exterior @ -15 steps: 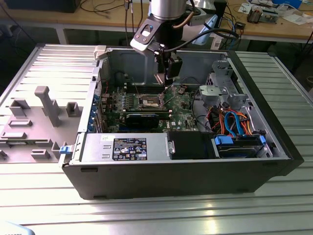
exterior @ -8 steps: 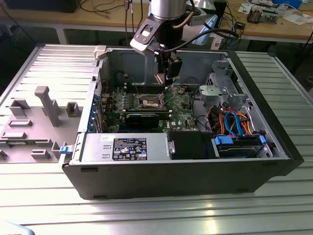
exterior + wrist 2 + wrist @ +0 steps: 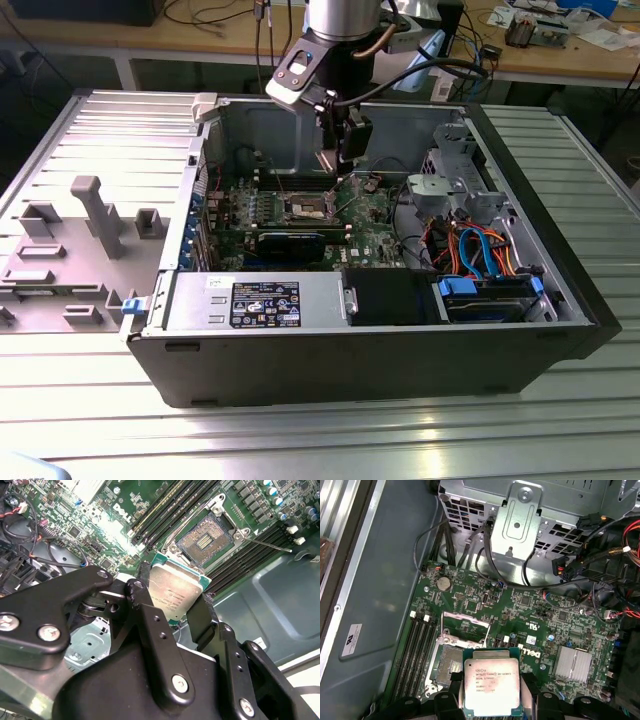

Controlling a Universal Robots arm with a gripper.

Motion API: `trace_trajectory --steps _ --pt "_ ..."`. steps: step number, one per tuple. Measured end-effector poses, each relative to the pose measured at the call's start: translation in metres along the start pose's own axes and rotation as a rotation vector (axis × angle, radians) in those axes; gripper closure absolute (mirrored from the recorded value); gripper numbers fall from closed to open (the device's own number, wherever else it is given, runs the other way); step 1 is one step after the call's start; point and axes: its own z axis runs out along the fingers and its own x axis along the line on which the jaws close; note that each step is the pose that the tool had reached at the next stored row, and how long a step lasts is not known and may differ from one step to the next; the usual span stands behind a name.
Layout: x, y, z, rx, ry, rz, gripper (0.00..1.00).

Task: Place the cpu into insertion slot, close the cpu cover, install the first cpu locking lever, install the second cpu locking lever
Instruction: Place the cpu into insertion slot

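The gripper (image 3: 172, 600) is clamped on the cpu (image 3: 177, 587). Its two black fingers press on opposite edges of the chip, and the dull silver lid between them is bare in both wrist views. The chip hangs in the air above the motherboard (image 3: 520, 605), just short of the insertion slot (image 3: 205, 537) and not yet over it. In the first wrist view the slot's dark centre (image 3: 451, 662) shows beside one edge of the cpu (image 3: 491, 682), partly overlapped by it. The slot is open and has nothing seated in it. The cpu cover (image 3: 467, 621) stands tilted up at the slot's right side in the exterior view, and a thin locking lever (image 3: 267, 543) is swung out away from the slot. Long black memory slots (image 3: 165, 505) run along both flanks of the slot. In the exterior view the arm reaches down into the open computer case (image 3: 400, 350), and the gripper (image 3: 340, 150) sits above and slightly to the exterior view's right of the slot (image 3: 303, 208).

As for handling, the cpu looks light, thin and rigid, with a smooth metal top that would probably be slippery. The green rim is the sensible place to hold it (its underside and the slot's contact field are likely the delicate parts). I judge an edge grip like this one suitable, provided the chip stays level, because a tilted chip could damage the slot's contacts.
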Motion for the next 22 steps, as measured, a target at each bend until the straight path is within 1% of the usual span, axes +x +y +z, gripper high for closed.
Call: trace_trajectory --steps 22 --pt "0.0000 0.0000 0.0005 -0.0001 -0.0012 0.014 0.46"
